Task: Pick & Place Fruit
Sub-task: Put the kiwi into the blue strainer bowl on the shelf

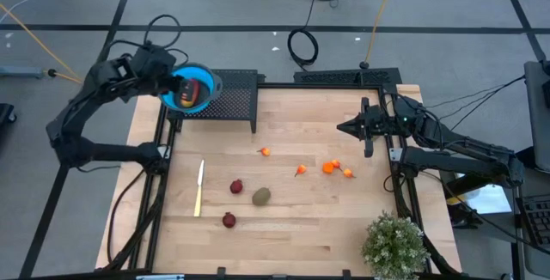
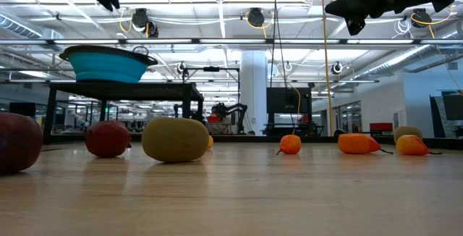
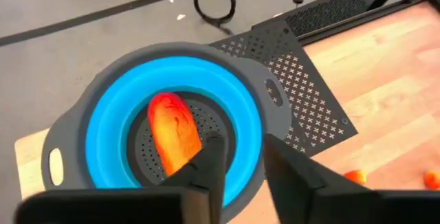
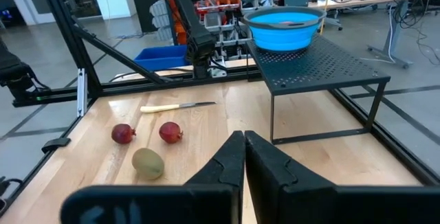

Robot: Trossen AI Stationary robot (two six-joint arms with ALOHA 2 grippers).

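A blue bowl [image 1: 196, 89] stands on a black perforated stand [image 1: 234, 93] at the table's far left. An elongated red-orange fruit [image 3: 173, 133] lies on the bowl's perforated bottom. My left gripper [image 3: 242, 141] hovers open above the bowl's rim, with nothing between its fingers. On the wooden table lie two dark red round fruits [image 1: 235, 186] [image 1: 229, 220], an olive-green one [image 1: 261, 196] and several small orange ones [image 1: 329, 167]. My right gripper [image 1: 341, 128] waits shut at the table's right side, above the board.
A pale knife [image 1: 199, 187] lies on the table left of the dark red fruits. A potted plant [image 1: 394, 244] stands at the near right corner. Black frame rails run along the table's left and right sides. Cables lie on the floor beyond the far edge.
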